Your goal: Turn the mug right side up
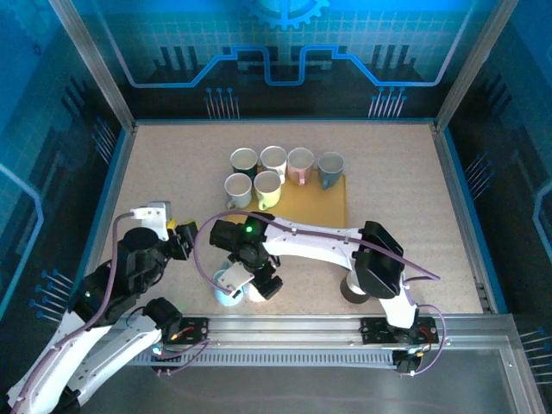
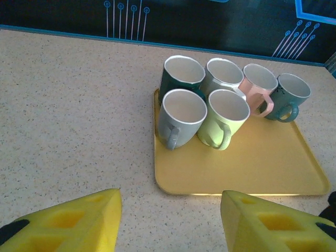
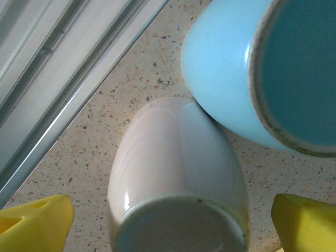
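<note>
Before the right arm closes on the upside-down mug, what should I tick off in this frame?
1. The white ceramic mug is upside down, base toward the right wrist camera: ok.
2. The right jaws are open, with a yellow finger on each side of it: ok.
3. Room around it: not ok. The light blue ceramic mug touches its wall.
4. Where its handle points: cannot tell.
5. The left jaws are apart and empty, facing the yellow plastic tray: ok.
6. The near part of that tray is bare: ok.
</note>
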Available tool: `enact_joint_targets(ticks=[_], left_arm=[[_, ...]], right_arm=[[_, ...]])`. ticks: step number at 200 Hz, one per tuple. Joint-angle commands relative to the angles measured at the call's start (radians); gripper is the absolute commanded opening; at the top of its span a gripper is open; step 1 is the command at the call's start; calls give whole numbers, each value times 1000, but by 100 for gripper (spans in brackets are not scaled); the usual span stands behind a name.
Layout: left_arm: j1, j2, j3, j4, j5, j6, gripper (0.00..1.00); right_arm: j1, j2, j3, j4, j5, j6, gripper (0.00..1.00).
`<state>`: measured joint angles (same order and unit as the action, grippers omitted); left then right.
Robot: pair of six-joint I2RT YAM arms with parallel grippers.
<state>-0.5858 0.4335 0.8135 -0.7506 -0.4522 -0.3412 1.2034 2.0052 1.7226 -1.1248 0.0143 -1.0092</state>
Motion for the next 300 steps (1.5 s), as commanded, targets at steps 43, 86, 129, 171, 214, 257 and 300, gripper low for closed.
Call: enact_joint_targets(ticks=[43,86,129,171,214,257,300], left_arm=[[9,-7,-14,46,-6,6,54],[11,-5,-17,53,-6,10,54],[17,3,-24,61,-2,12,54],[18,18,-23,70,11,10,55],[18,59,12,59,80,13,58],[18,132,93,48,160,22,59],[18,188,172,40,200,37,60]], right_arm=[[12,25,-80,92,13,17,91],[9,25,-126,146,25,17,83],[8,10,-137,135,39,26,60],[-17,-79,-130,129,4,81,37],[-44,-230,-153,150,-70,202,28],[-167,-417,-215,272,-250,474,27],[-382,-660,-480,815,-564,1069,21]])
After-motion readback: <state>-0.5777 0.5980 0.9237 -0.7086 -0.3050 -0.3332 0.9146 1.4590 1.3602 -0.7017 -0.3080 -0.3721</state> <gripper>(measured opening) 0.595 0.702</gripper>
